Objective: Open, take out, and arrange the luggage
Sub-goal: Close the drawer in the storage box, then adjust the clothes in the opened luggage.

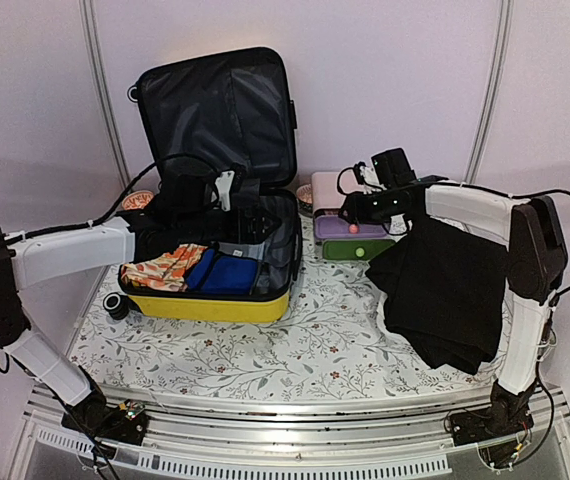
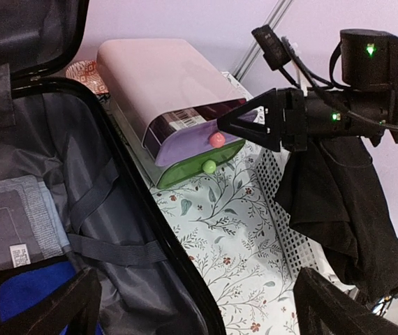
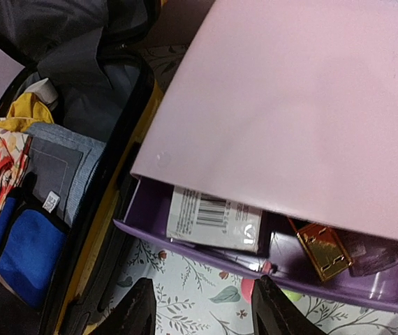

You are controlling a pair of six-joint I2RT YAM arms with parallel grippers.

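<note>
The luggage (image 1: pixel 210 305) lies open on the left of the table (image 1: pixel 305 345), its lid upright at the far side. The left arm reaches low across it, end effector (image 2: pixel 195 296) spread wide above the right rim. The right end effector (image 3: pixel 202 300), half-spread with nothing between its tips, hovers over the pink drawer box (image 2: pixel 164 84); a black garment (image 1: pixel 445 290) lies draped over a white basket

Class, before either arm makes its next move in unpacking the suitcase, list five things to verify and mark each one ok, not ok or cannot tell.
1. luggage lid fully open: ok.
2. left gripper jaws wide apart, empty: ok.
3. luggage emptied: not ok; blue pouch and floral cloth lie inside.
4. black garment gripped by right gripper: not ok; it lies over the white basket, and the jaws show a gap.
5. Landing spot under the garment free: not ok, the basket stands there.
</note>
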